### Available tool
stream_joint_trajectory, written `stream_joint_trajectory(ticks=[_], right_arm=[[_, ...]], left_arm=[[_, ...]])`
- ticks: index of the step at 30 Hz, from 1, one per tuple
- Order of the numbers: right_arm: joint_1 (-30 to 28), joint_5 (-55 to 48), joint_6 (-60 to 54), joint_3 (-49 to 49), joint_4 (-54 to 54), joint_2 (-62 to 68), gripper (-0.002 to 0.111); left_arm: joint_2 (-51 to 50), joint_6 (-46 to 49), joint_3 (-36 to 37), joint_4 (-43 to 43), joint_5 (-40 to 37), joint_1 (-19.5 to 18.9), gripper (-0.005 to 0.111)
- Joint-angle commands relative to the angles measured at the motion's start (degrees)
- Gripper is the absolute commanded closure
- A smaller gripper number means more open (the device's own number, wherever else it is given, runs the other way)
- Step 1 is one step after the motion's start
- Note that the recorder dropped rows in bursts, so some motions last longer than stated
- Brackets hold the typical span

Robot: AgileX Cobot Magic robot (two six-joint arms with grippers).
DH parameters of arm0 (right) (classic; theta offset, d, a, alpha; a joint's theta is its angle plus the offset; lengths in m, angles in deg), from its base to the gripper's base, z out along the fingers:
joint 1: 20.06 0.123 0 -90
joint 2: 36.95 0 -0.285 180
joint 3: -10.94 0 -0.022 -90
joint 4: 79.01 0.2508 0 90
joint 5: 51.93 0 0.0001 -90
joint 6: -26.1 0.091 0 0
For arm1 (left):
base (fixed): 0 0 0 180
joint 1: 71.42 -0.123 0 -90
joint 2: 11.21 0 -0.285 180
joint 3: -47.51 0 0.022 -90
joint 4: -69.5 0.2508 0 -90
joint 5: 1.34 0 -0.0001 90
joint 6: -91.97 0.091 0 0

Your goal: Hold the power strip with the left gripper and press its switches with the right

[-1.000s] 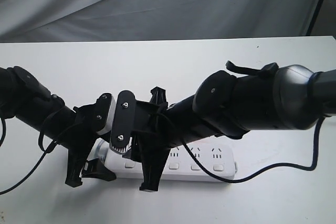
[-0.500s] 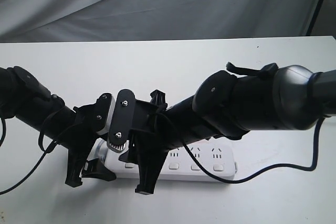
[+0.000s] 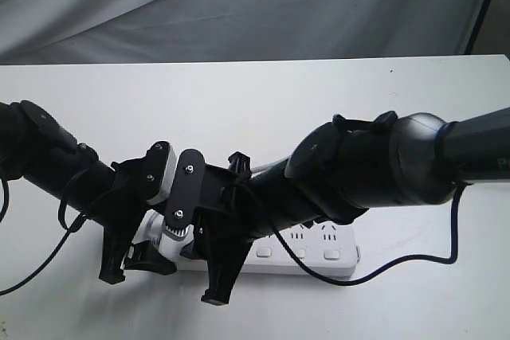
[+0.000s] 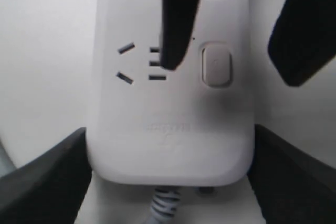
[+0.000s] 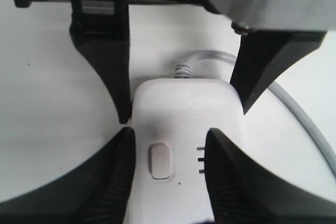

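The white power strip (image 3: 319, 248) lies along the front of the table, mostly covered by both arms. My left gripper (image 3: 131, 264) is shut on its corded end, one black finger (image 4: 47, 182) pressed on each side of the power strip (image 4: 168, 124). My right gripper (image 3: 213, 276) hangs open just above the same end of the power strip (image 5: 184, 103). One right finger (image 5: 115, 182) runs along the strip's front edge and the other covers the outlet slots. The end switch (image 5: 160, 161) shows untouched between them. The grey cord (image 5: 299, 114) curls away behind.
The strip rests on a white table (image 3: 239, 101) with a grey cloth backdrop (image 3: 239, 5) behind. A black cable (image 3: 414, 260) hangs in a loop from the right arm. A dark stand leg (image 3: 482, 5) rises at the back right.
The right arm has sunk and shifted left, carrying its open gripper lower and nearer the table's front edge over the strip. The left gripper has kept still.
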Motion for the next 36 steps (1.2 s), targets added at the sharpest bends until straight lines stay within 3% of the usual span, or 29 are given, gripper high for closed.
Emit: stream_joint_trajectory(ticks=[1, 36], right_arm=[[0.0, 1.0, -2.9, -0.2, 1.8, 0.0, 0.068], [-0.3, 3.2, -7.6, 2.1, 2.1, 3.3, 0.068]], left_arm=[[0.2, 0.3, -0.1, -0.8, -0.5, 0.3, 0.052], [0.2, 0.3, -0.1, -0.8, -0.5, 0.3, 0.052]])
